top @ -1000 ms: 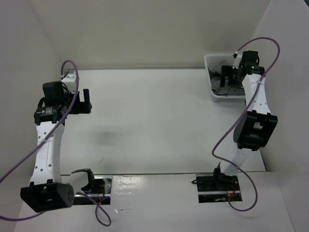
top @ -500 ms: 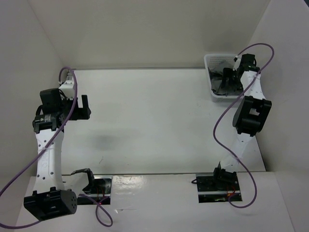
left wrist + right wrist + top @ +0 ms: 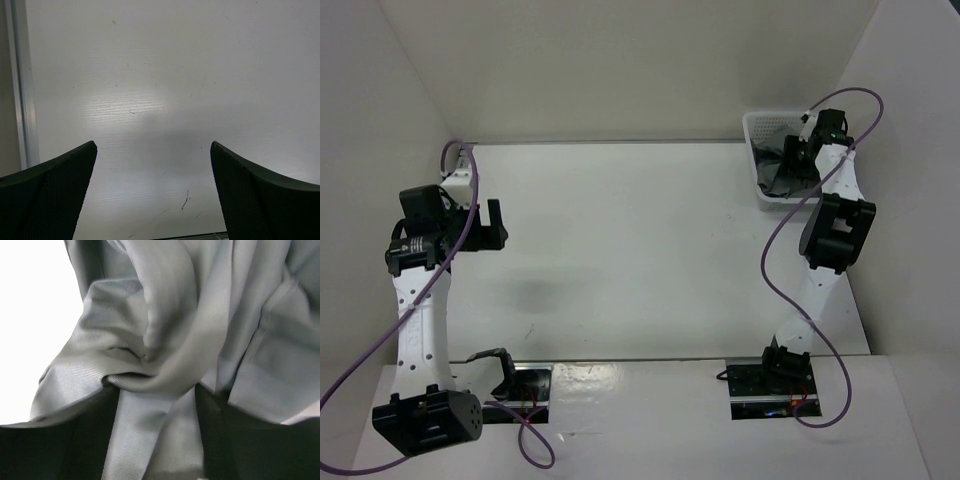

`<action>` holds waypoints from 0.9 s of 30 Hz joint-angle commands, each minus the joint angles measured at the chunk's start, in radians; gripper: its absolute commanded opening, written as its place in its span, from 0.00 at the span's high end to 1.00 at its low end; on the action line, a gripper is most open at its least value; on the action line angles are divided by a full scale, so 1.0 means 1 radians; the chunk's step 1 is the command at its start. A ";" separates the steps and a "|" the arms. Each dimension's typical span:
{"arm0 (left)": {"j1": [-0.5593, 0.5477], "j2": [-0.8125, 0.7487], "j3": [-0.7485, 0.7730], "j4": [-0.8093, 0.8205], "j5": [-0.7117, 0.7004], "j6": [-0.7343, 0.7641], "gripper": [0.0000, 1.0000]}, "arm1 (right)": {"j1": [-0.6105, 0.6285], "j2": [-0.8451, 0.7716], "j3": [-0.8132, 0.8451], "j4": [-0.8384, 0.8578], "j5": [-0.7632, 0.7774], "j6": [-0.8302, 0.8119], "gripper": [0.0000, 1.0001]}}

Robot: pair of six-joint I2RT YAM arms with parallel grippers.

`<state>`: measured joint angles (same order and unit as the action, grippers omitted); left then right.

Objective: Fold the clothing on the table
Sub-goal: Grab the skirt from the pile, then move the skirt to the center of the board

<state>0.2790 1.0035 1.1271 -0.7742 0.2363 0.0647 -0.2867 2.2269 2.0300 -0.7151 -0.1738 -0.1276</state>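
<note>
While the grey clothing lies crumpled in soft folds, right gripper straddles it, grip unclear; left gripper gapes.

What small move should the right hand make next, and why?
Probably close the right hand on the skirt: it is down in the basket, a grey fold lies between its fingers, and folding needs the skirt out on the table.

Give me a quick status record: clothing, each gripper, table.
clothing: grey, bunched inside the white mesh basket, far right corner
right gripper: down in the basket, fingers either side of a fabric fold; grip not confirmed
left gripper: open, over bare table on the left, holding nothing
fold: not started
</note>
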 commanded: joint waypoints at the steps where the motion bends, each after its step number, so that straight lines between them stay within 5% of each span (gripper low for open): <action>1: 0.008 -0.005 -0.013 -0.007 0.032 0.021 0.00 | 0.003 0.031 0.087 0.028 -0.026 0.013 0.43; 2: 0.008 -0.005 -0.013 -0.007 0.032 0.021 0.00 | 0.014 0.040 0.113 0.028 -0.026 0.013 0.64; 5: 0.017 -0.005 -0.023 -0.007 0.041 0.030 0.00 | 0.032 0.040 0.125 0.019 -0.001 0.013 1.00; 12: 0.017 -0.023 -0.023 -0.016 0.041 0.030 0.00 | 0.041 -0.097 0.131 0.009 -0.041 -0.006 1.00; 18: 0.017 -0.054 -0.023 -0.016 0.032 0.030 0.00 | 0.078 -0.233 0.390 -0.135 -0.196 0.003 1.00; 25: 0.049 -0.086 -0.013 -0.025 0.057 0.030 0.00 | 0.222 -0.499 0.342 -0.207 -0.665 -0.131 1.00; 27: 0.058 -0.095 -0.013 -0.034 0.057 0.030 0.00 | 0.303 -0.541 0.273 -0.263 -0.675 -0.196 1.00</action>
<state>0.3210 0.9363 1.1057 -0.8028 0.2649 0.0792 -0.0658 1.7576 2.3520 -0.8715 -0.6411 -0.2138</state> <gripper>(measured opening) 1.001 0.004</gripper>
